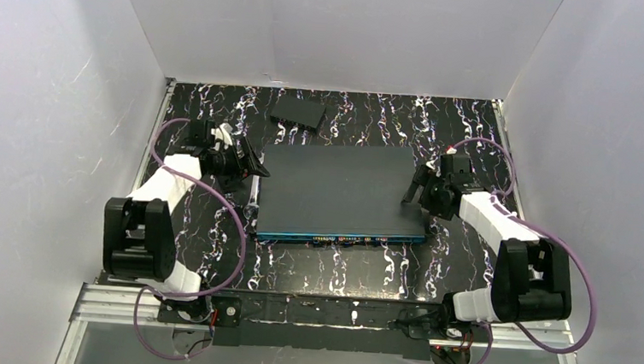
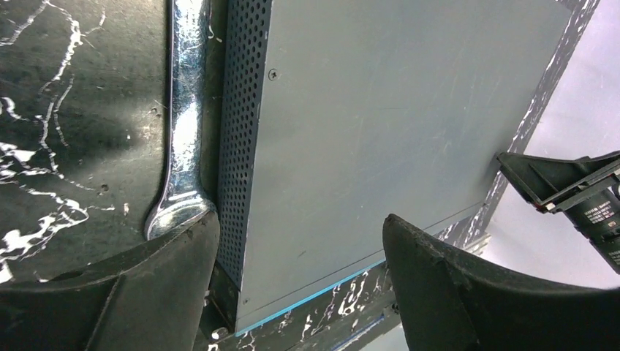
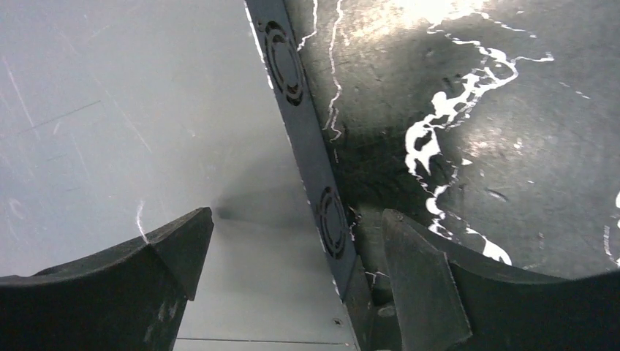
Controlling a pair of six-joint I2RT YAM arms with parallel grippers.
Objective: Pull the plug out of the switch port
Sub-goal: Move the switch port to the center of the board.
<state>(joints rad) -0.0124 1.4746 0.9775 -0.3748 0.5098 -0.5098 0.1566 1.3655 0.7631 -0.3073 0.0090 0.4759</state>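
Switch lay mid-surface, black w/ white marbling, white walls on 3 sides. L claw & R claw both gaped open, straddling its L & R edges.

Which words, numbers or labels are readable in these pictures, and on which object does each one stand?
No text can be read.
The white print on a label near the wrist of the right arm: too small and blurred.
The teal-blue front face of the large flat dark grey metal switch: any markings too small.
The small plain black box: no text visible.
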